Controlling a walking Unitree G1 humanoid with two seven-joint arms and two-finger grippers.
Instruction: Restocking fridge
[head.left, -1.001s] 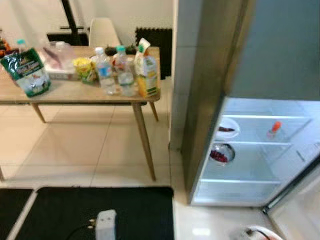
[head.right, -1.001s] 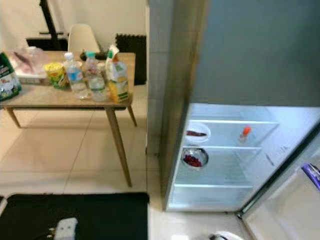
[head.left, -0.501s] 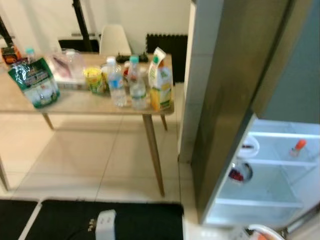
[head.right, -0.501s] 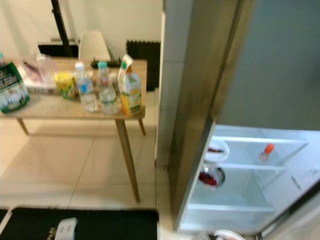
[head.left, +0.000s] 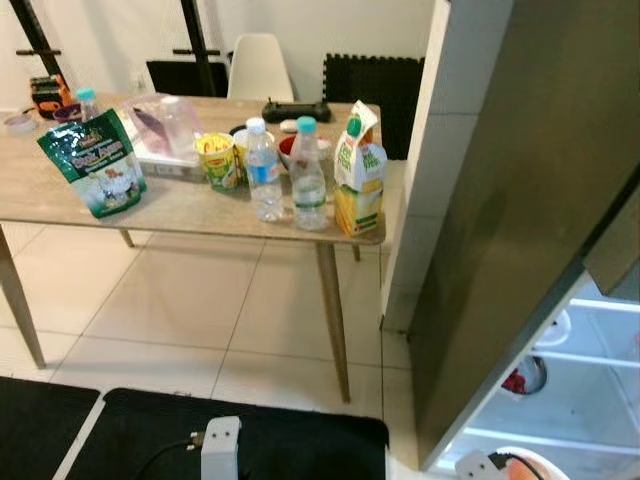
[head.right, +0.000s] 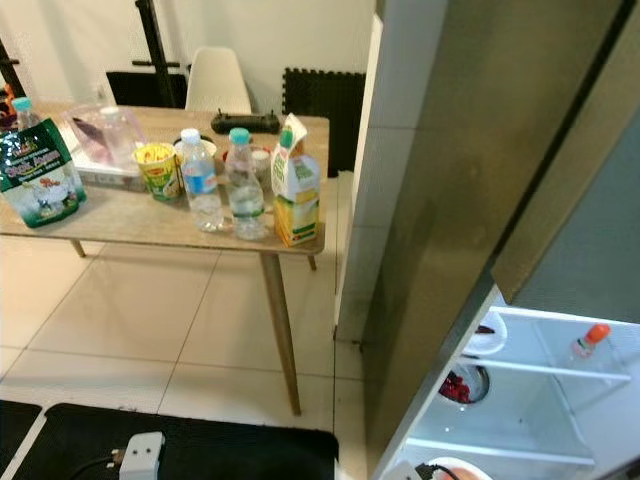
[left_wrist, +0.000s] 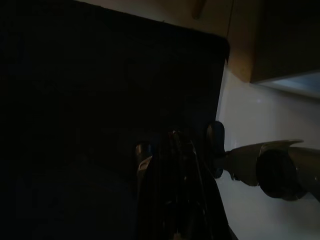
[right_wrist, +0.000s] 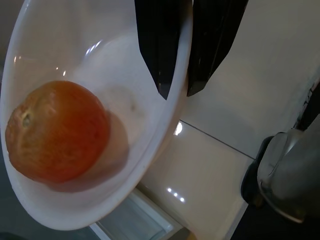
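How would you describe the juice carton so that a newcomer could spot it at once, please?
Find the wooden table left of the fridge. At the table corner nearest the fridge stands the juice carton, beside two clear water bottles. It alone is a box: green and yellow, with a peaked top.

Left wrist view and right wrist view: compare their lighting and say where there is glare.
Left wrist view: mostly black, underexposed over the dark mat; only the pale floor at one side is lit. Right wrist view: bright and close, the right gripper pinching the rim of a white bowl with a tomato inside; small glare spots on the glossy tiles and on the bowl's wall.
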